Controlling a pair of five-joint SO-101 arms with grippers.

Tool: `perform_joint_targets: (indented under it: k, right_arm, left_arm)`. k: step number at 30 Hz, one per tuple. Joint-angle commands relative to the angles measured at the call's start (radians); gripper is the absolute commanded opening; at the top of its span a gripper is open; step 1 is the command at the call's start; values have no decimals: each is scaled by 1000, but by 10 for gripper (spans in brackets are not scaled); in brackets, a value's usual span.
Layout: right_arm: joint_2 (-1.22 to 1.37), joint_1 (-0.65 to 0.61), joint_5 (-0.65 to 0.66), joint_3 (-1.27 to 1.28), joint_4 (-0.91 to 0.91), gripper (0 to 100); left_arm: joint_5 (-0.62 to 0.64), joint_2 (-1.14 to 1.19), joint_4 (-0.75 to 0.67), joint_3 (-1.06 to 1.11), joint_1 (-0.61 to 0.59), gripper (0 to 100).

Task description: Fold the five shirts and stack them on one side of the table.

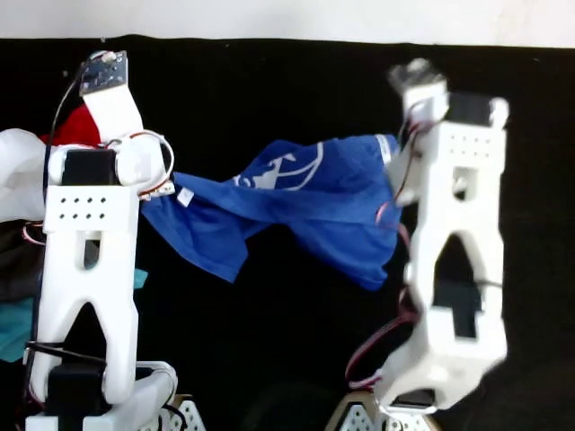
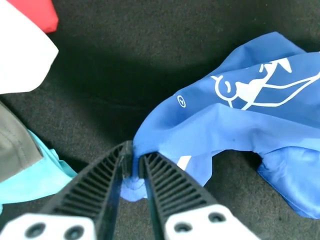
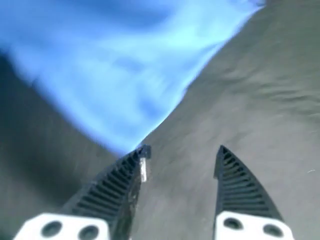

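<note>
Where the black worktop (image 1: 296,90) spreads across the whole high view, two white arms stand over it: the left arm (image 1: 90,260) down the left side of the frame and the right arm (image 1: 454,269) down the right side. Between them the blue shirt (image 1: 305,202) stretches across the middle of the frame, white print facing up near its upper edge. One end reaches the left arm's wrist, and the other reaches the upper part of the right arm. Its lower edge sags in loose folds toward the centre of the cloth-covered surface.

At the far left edge of the high view sits a heap of other garments. A white shirt (image 1: 18,171) is the largest. A red shirt (image 1: 76,126) shows just above it, partly behind the left arm. A grey shirt (image 2: 12,145) and a teal shirt (image 2: 30,177) lie lower down, touching each other.

The left tool (image 2: 134,160) has its ribbed fingers pinched together on a bunched edge of the blue fabric, a small fold of which pokes out below the tips. The right tool (image 3: 182,152) has its fingers partly open with bare black surface between them. Blue fabric lies just past one fingertip; whether it touches cannot be told.
</note>
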Motion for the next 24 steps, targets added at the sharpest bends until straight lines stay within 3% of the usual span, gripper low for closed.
perform_joint_targets:
  k: [1, 9, 21, 24]
  right_arm:
    - [-254, -104, 63, 424, -128, 213]
    - [-351, -246, 86, 851, -453, 217]
    - [-27, -183, 86, 845, -734, 212]
    - [-5, -127, 86, 780, -739, 131]
  left_arm:
    - [-8, -4, -18, -31, 8, 9]
    - [-8, -4, -25, -30, 8, 9]
    - [-8, -7, -21, -30, 7, 9]
    - [-8, -5, -18, -30, 7, 9]
